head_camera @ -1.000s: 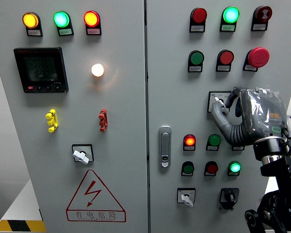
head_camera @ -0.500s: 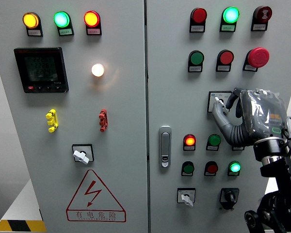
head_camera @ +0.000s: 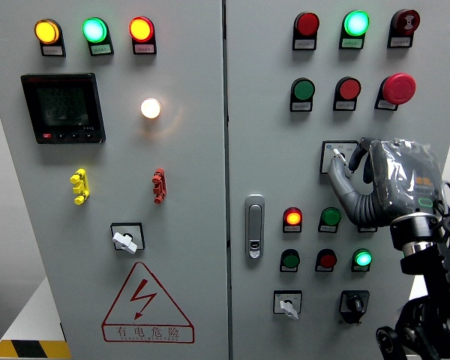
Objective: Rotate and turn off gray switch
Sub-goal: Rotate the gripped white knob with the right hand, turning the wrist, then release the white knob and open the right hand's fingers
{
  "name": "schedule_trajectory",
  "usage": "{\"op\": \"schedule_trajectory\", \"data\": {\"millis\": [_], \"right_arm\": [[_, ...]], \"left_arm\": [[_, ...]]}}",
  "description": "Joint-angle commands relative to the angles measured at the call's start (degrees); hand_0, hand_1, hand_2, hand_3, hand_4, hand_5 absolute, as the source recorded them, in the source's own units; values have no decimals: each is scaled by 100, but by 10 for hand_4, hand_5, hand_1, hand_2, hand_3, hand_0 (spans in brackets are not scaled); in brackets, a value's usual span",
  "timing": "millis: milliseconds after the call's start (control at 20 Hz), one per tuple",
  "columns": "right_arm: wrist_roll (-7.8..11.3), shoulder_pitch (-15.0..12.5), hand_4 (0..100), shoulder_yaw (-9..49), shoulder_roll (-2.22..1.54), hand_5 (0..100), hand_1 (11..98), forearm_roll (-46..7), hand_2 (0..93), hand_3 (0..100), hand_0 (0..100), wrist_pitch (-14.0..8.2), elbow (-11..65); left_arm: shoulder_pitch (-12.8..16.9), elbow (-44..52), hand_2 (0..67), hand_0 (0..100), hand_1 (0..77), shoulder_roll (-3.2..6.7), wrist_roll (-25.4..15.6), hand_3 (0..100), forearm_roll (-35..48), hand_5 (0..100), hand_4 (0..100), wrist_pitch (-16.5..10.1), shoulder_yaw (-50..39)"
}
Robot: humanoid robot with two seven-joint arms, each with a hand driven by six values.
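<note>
A gray rotary switch [head_camera: 336, 155] sits on a square plate on the right door of the control panel, below the green and red buttons. My right hand [head_camera: 344, 159], gray under a clear cover, comes up from the lower right and is shut on the switch. The thumb [head_camera: 337, 171] lies under its knob and a finger [head_camera: 358, 151] curls over it from the right. The hand hides most of the knob, so I cannot read its position. The left arm is out of view.
Two more gray rotary switches sit at the left door [head_camera: 125, 239] and the lower right door [head_camera: 286, 305], beside a black one [head_camera: 353, 303]. A red mushroom button [head_camera: 398, 88] is above my hand. Lit lamps [head_camera: 292, 218] and a door handle [head_camera: 254, 226] lie left of the wrist.
The right hand has stayed on the switch and shifted only a few pixels. No turn of the knob is visible.
</note>
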Motion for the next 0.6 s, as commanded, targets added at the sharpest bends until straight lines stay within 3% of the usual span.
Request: {"op": "schedule_trajectory", "data": {"millis": [0,300,400,550], "right_arm": [[-24,9,1000,-10,0,1000,353,0,752,884,641,0,-26],[-24,9,1000,-19,0,1000,352,0,762,886,657,-9,-18],[-24,0,1000,-10,9,1000,351,0,761,886,662,-105,-9],[-6,-35,1000,-10,18,1000,338,0,690,885,676,-176,43]], "left_arm": [[0,0,134,844,0,0,1,187,1,109,83,0,0],[0,0,134,845,0,0,1,187,1,109,83,0,0],[0,0,134,846,0,0,1,187,1,109,83,0,0],[0,0,134,846,0,0,1,187,1,109,83,0,0]]}}
